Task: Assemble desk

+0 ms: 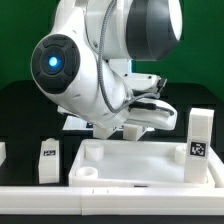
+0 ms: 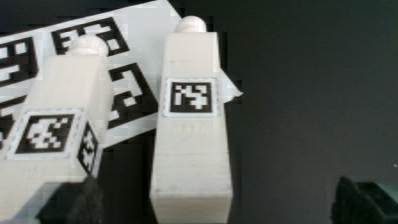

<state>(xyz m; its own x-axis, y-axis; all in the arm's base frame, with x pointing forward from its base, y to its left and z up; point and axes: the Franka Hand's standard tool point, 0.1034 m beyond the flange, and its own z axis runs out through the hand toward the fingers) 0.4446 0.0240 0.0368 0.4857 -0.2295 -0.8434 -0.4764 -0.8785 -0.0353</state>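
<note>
In the wrist view my gripper (image 2: 222, 206) is open, its dark fingertips (image 2: 370, 200) standing to either side of the near end of a white desk leg (image 2: 192, 130). That leg lies on the black table with a square tag on its upper face, and neither finger touches it. A second leg (image 2: 59, 112) lies beside it. In the exterior view the flat desk slab (image 1: 130, 160) lies in front of the arm, with one leg (image 1: 198, 135) standing upright at its right corner. Another leg (image 1: 48, 160) lies left of the slab. The arm hides part of the hand there.
The marker board (image 2: 111, 48) lies under and beyond the far ends of the two legs in the wrist view. A long white border rail (image 1: 110, 196) runs along the front of the table. A small white piece (image 1: 2, 151) shows at the exterior view's left edge.
</note>
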